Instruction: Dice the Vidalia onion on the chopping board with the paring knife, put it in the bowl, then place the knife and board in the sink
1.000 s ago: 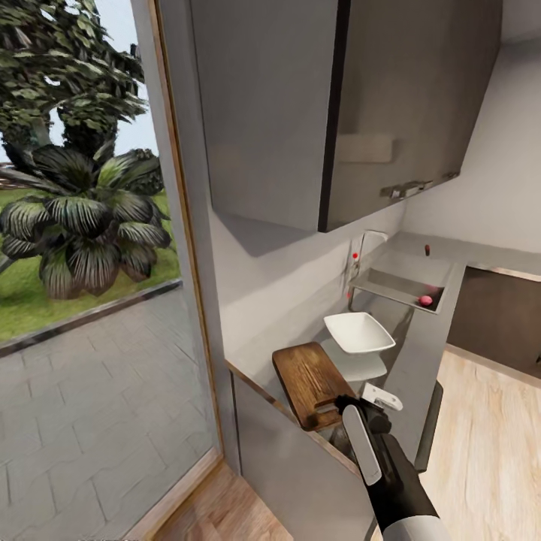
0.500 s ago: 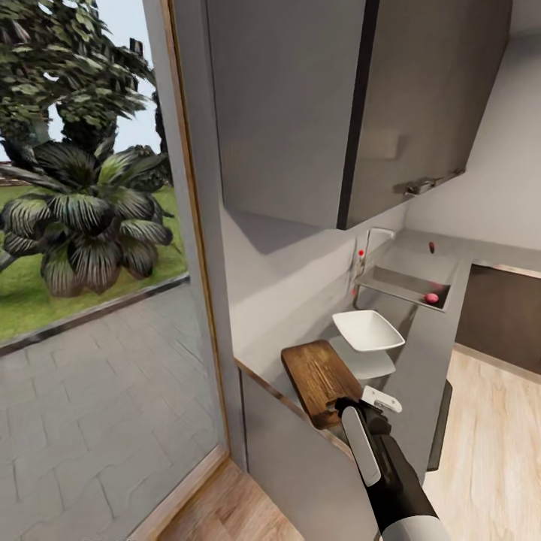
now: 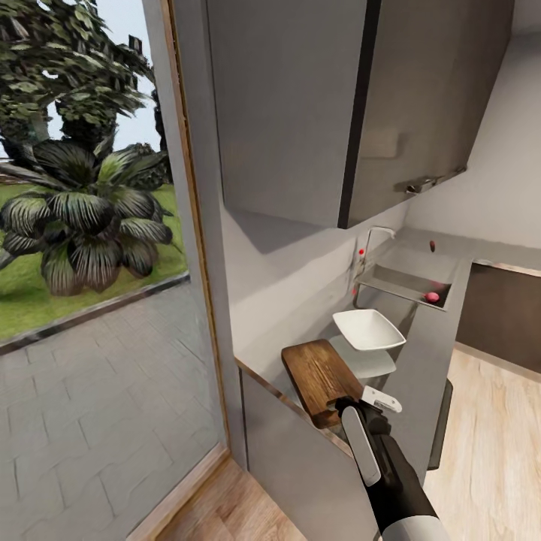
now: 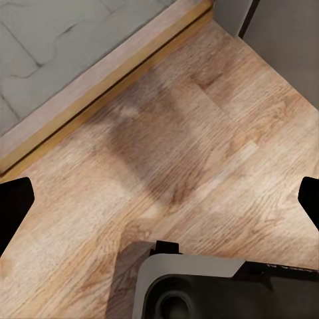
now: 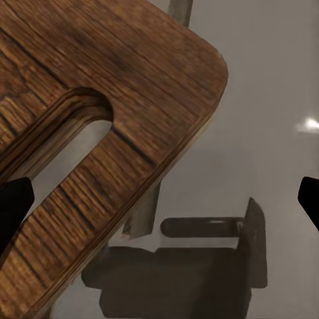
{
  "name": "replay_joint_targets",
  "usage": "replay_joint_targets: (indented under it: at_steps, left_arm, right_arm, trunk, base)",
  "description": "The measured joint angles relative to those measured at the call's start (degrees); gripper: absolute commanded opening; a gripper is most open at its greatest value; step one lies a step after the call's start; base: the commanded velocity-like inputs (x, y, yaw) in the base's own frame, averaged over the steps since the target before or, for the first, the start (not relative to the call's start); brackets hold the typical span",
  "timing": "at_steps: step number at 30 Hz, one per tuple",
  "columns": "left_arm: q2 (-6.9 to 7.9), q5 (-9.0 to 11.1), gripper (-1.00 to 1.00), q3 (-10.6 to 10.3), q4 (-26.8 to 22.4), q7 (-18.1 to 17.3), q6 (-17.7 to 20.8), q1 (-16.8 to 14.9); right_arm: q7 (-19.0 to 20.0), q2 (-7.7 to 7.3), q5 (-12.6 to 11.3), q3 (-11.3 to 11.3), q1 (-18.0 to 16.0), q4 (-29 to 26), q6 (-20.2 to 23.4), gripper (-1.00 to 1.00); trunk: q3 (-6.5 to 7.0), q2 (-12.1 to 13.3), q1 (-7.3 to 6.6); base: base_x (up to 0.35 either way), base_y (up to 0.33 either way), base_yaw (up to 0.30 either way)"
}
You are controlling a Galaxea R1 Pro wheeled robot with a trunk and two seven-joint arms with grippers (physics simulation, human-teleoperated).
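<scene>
The dark brown chopping board [image 3: 319,378] lies on the grey countertop with its slot handle [image 5: 63,136] at the near end. My right gripper [image 3: 352,411] hovers at that near end, open, with its dark fingertips [image 5: 13,209] wide apart. Just beyond the board sits the white square bowl [image 3: 368,329]. Farther along is the sink [image 3: 398,283], with the pinkish Vidalia onion [image 3: 432,297] in its basin. A tiny red object [image 3: 431,245] on the counter behind the sink is too small to identify. My left gripper [image 4: 159,206] hangs open over the wooden floor.
Grey wall cabinets [image 3: 338,105] hang above the counter. A glass door [image 3: 98,300] at the left shows paving and plants outside. The chrome tap [image 3: 373,239] stands at the sink's left. Wooden floor [image 3: 488,451] runs along the counter's right side.
The whole picture shifted a little as the camera moved, then settled. My right gripper stays at the board's near end. Nothing was taken hold of.
</scene>
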Motion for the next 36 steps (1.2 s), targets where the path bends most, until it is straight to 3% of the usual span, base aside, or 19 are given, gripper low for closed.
replay_joint_targets:
  at_steps: [21, 36]
  left_arm:
    - [0.0, 0.01, 1.0, 0.0, 0.07, 0.0, 0.0, 0.0]
    - [0.0, -0.07, 1.0, -0.01, 0.43, 0.0, 0.0, 0.0]
  right_arm:
    - [0.0, 0.0, 0.0, -0.04, 0.0, 1.01, -0.08, 1.0]
    - [-0.08, 0.0, 0.1, -0.15, 0.0, 1.06, -0.02, 1.0]
  trunk:
    - [0.0, 0.0, 0.0]
    - [0.0, 0.0, 0.0]
  base:
    - [0.073, 0.042, 0.0]
    - [0.0, -0.071, 0.0]
